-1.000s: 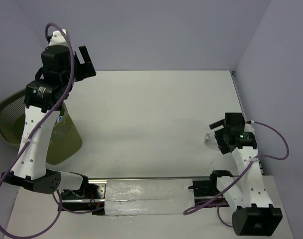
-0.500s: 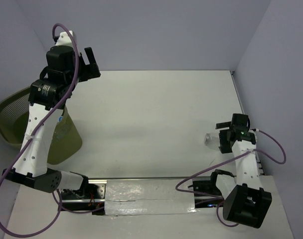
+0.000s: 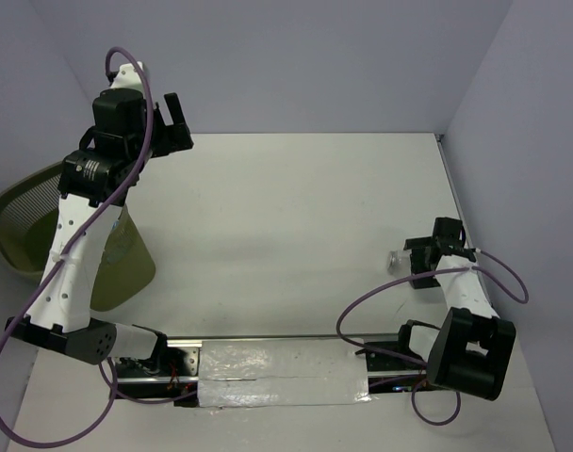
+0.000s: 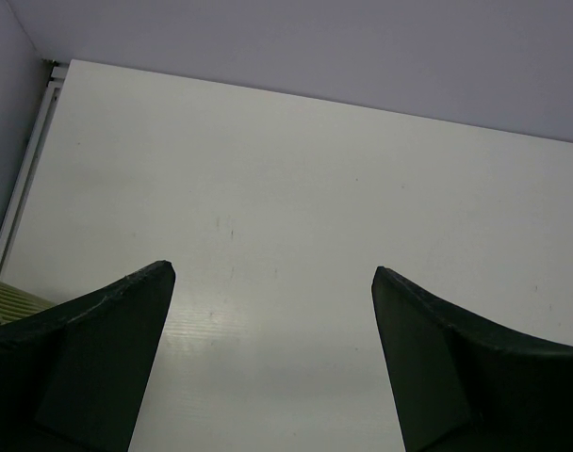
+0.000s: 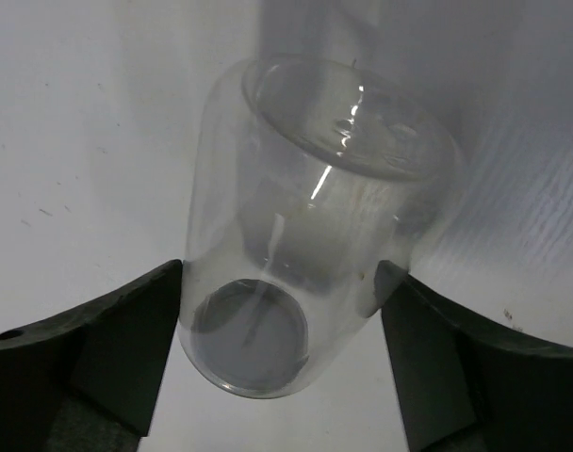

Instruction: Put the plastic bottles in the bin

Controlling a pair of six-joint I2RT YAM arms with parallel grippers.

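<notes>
One clear plastic bottle [image 3: 396,260] lies on the white table at the right; in the right wrist view the bottle [image 5: 324,207] fills the middle, its round end toward the camera. My right gripper [image 3: 412,265] is low at the table, open, with one finger on each side of the bottle [image 5: 282,282]. My left gripper [image 3: 171,130] is open and empty, held high over the table's back left corner [image 4: 272,282]. The olive-green mesh bin [image 3: 23,235] stands at the left, partly behind the left arm. A pale bottle shape with a blue spot [image 3: 119,237] shows at the bin's right wall.
Lilac walls close the back and both sides. A metal rail [image 3: 286,363] with both arm bases runs along the near edge. A purple cable [image 3: 362,311] loops beside the right arm. A sliver of the bin [image 4: 8,301] shows in the left wrist view.
My right arm has folded down and its gripper has dropped to the table around the bottle. My left gripper has shifted slightly right. The bottle has stayed put.
</notes>
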